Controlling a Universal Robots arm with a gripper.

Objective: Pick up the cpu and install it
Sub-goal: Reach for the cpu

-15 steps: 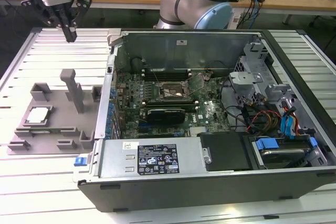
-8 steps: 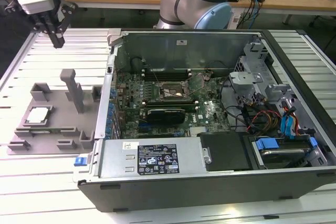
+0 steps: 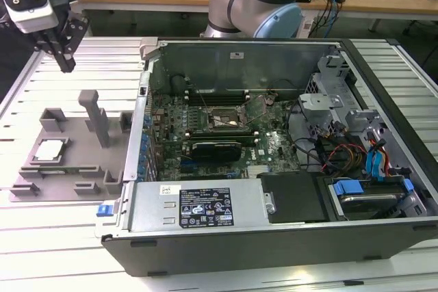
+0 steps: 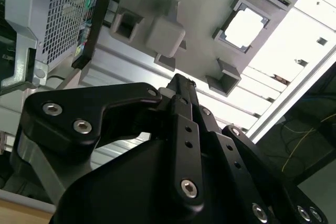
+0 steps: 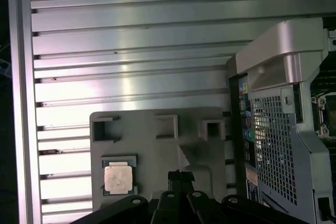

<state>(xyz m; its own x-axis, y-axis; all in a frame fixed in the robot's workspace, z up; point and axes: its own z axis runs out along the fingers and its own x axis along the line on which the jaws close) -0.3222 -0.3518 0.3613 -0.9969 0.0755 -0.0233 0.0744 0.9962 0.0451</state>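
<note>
The cpu [image 3: 51, 150] is a small silvery square chip lying flat in a recess of the grey holder block [image 3: 79, 172] on the slatted table, at the exterior view's left. It also shows in the second wrist view as the cpu [image 4: 244, 27] and in the first wrist view as the cpu [image 5: 117, 177]. My gripper [image 3: 66, 65] hangs well above the table, beyond the holder block and apart from the chip. Its black fingers [image 5: 180, 176] are pressed together with nothing between them. Inside the open computer case, the dark-framed socket [image 3: 229, 120] sits on the green board.
The open computer case [image 3: 274, 223] lies on its side right of the holder block, its metal wall [image 3: 137, 135] close to it. The block has upright posts [image 3: 96, 117]. Cables and drive bays [image 3: 369, 169] fill the case's right end. Bare slats [image 3: 61, 237] lie in front.
</note>
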